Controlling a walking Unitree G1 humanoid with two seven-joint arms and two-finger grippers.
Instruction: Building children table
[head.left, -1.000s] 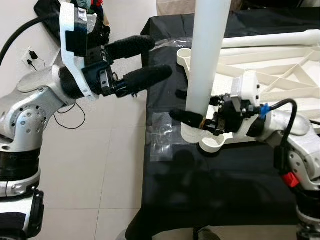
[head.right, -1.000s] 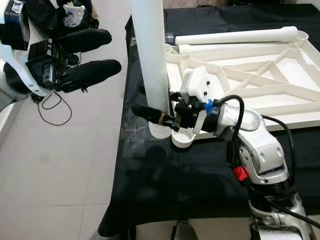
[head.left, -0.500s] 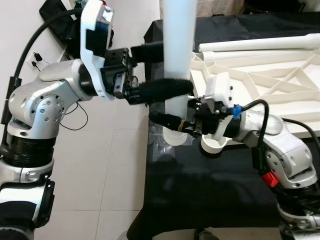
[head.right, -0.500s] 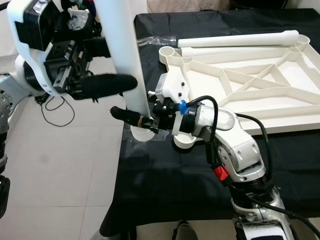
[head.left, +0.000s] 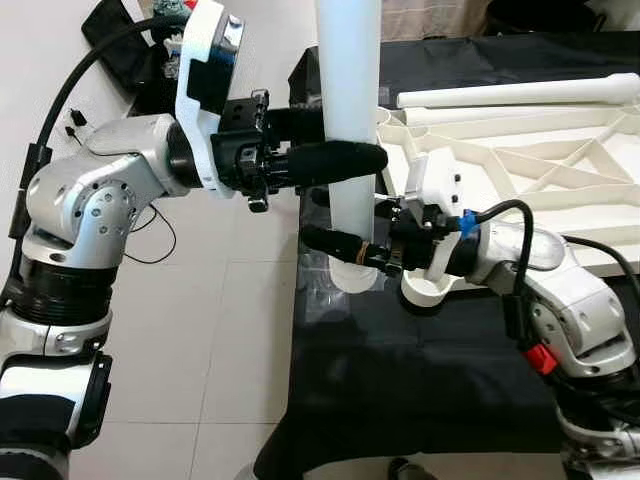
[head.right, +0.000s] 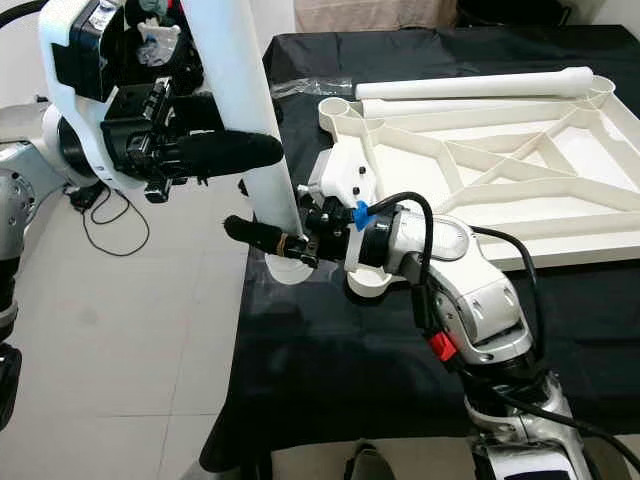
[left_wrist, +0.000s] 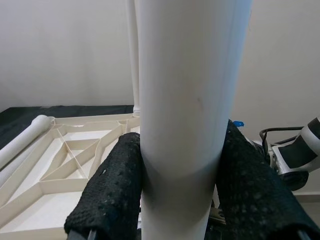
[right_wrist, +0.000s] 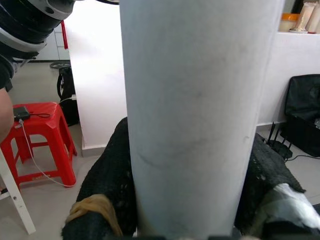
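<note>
While we hold the leg (head.left: 348, 120) upright with both grippers, its foot sits at the black table's (head.left: 420, 380) left edge, just beside the tabletop's (head.right: 500, 170) empty corner socket (head.left: 428, 290). Our left gripper (head.left: 335, 140) is closed round the leg higher up, one finger on each side, as the left wrist view shows the pads (left_wrist: 107, 195) pressed to the white tube. Our right gripper (head.left: 335, 245) clamps the same leg low down, near its flared end, fingers (right_wrist: 107, 200) tight against it.

We judge the build to be early. The tabletop lies upside down on the cloth, ribs showing. The far corner socket (head.right: 335, 105) looks empty too, and a second leg (head.right: 470, 82) lies loose along the far side. In the left wrist view another thin post (left_wrist: 131, 55) stands at a far corner, perhaps a fitted leg; we cannot tell.

What is left, as we see it: shift this leg over the near socket, seat it, then fit the remaining legs.
</note>
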